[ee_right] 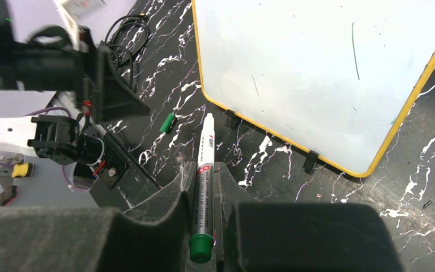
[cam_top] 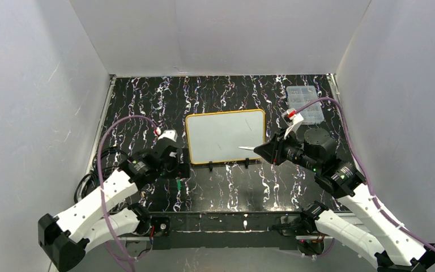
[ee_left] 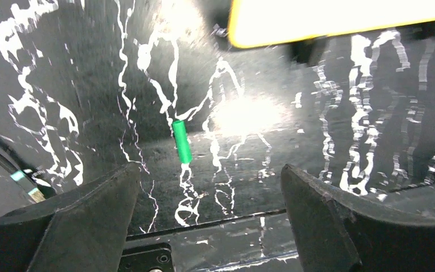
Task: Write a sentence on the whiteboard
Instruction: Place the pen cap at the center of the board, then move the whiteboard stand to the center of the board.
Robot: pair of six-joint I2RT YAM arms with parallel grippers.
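Black marbled surface (cam_top: 147,102) carries the whiteboard (cam_top: 225,136) flat at centre; I judge it light, stiff and apt to skid, so my released left pincer (ee_left: 209,192) could pin its yellow frame while the right pincer (ee_right: 203,170) clenches the marker (ee_right: 205,141).

Black marbled table (cam_top: 147,102) carries whiteboard (cam_top: 225,136), clear plastic box (cam_top: 305,105) and green cap (ee_left: 181,141).

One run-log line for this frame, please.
right gripper: shut on marker | left gripper: open, near loose green cap | whiteboard: faint stray marks, no sentence
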